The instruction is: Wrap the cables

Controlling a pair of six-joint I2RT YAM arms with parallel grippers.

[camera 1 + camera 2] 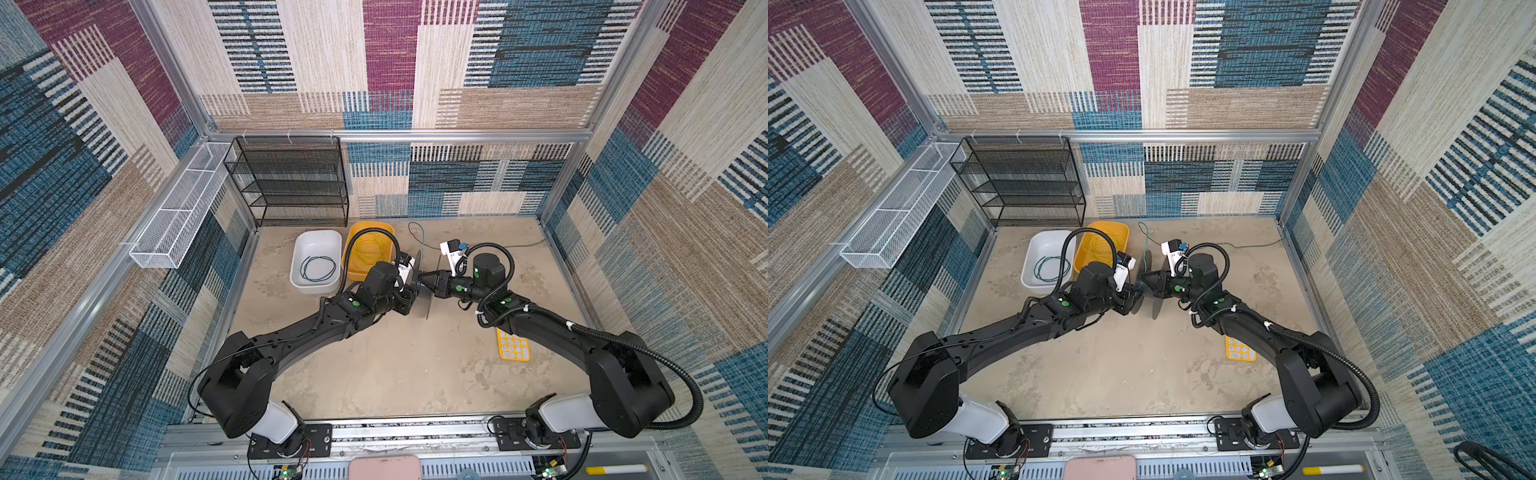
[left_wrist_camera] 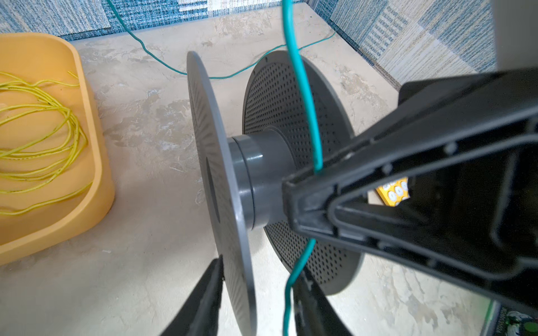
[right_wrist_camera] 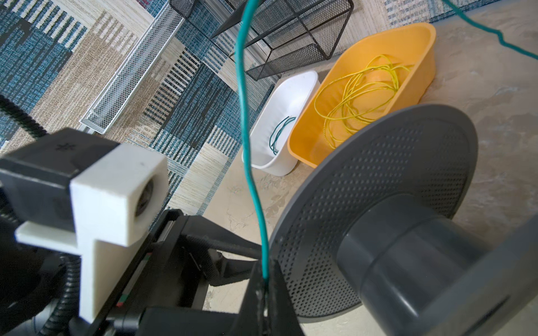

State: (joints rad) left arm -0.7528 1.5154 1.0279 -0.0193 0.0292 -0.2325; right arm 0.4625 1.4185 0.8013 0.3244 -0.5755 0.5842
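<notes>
Left wrist view tells the score: the gray spool (image 2: 262, 177) shows a bare hub with not one turn on it, so I'd judge the wrapping has hardly started. The teal cable (image 2: 305, 101) is the one in play, and most of it trails over the counter (image 2: 145, 203) well beyond the jaws. The yellow cable (image 2: 43, 139) lies loose in the yellow bin (image 2: 96, 163), off to the side of the left jaws. A dark cable (image 1: 318, 269) sits coiled in the white tub (image 1: 297, 257). Both look untouched.

Now the right gripper (image 3: 266, 283): jaws clenched on the teal cable, right beside the hub. The left gripper (image 2: 259, 270): jaws partly apart, straddling the rim of the near flange (image 2: 221, 145). The cable's tail hangs between them, with nothing clamped as far as I can see.
</notes>
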